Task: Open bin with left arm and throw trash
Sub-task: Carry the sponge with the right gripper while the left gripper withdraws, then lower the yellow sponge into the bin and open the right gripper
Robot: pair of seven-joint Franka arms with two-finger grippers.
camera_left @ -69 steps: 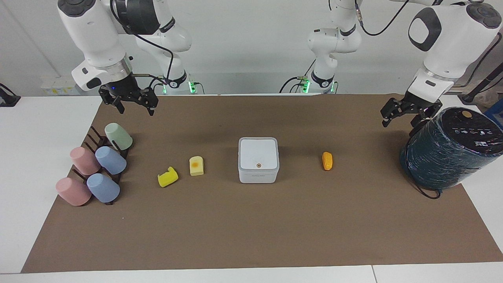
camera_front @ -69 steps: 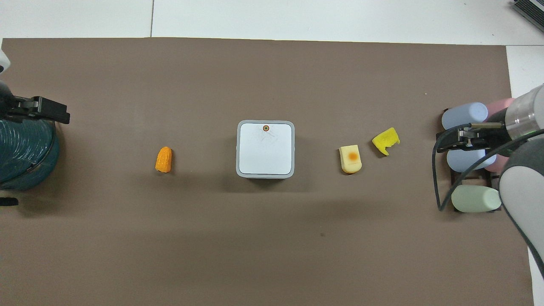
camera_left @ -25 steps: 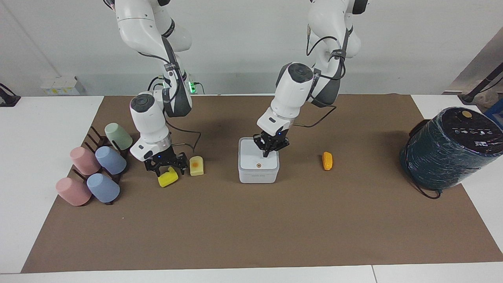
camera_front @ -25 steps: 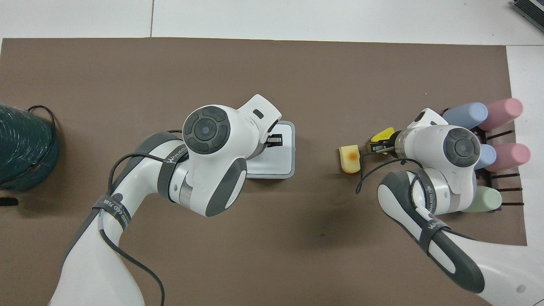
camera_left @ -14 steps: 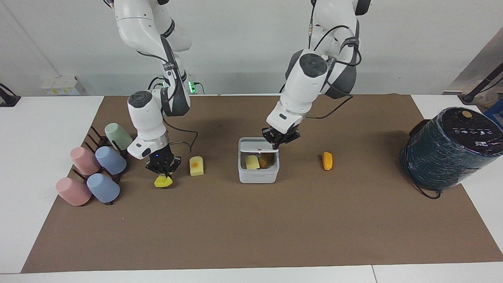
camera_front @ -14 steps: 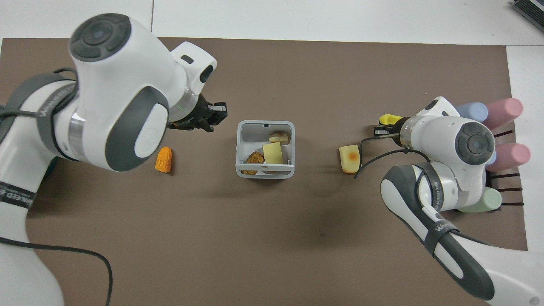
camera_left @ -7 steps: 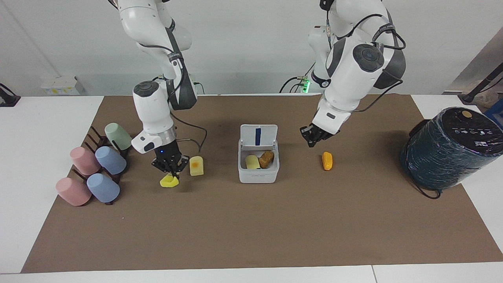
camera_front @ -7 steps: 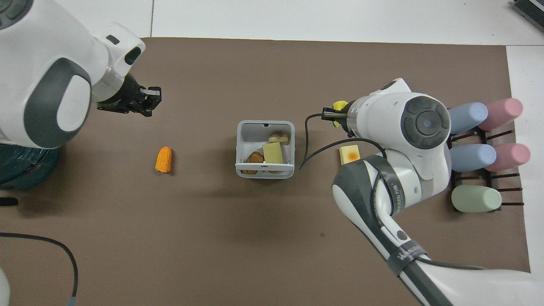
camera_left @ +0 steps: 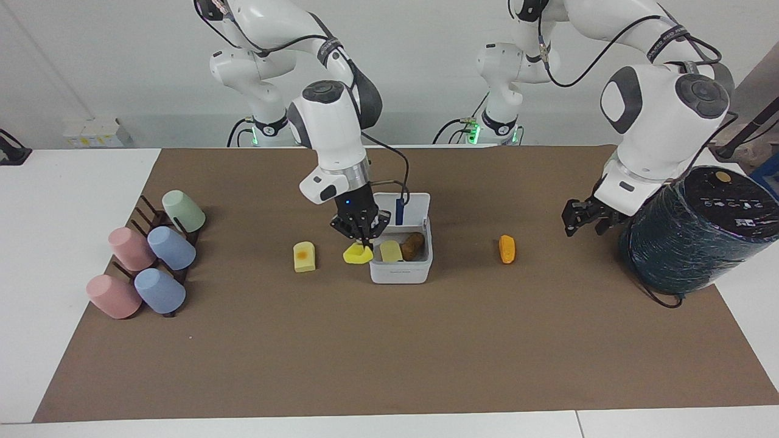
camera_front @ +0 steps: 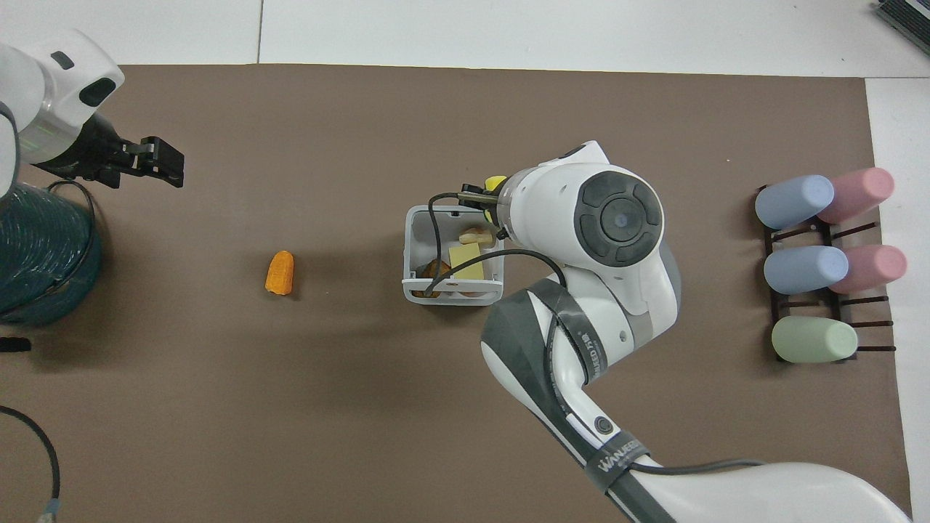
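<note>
Over the brown worktop (camera_left: 389, 365) my right jaws are gripping the yellow chunk (camera_left: 358, 254) just outside the bin (camera_left: 400, 275) rim, risking a miss, while my left jaws are moving back, open, beside the teal cylinder (camera_left: 694, 243).

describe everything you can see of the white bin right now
The bin is a small white square box with rounded corners, plastic-looking, sitting mid-mat between the pale yellow block and the orange ribbed piece. Its hinged lid stands open on the side nearer the robots, a blue stripe on its underside. Inside lie a pale yellow piece and a brown one.
</note>
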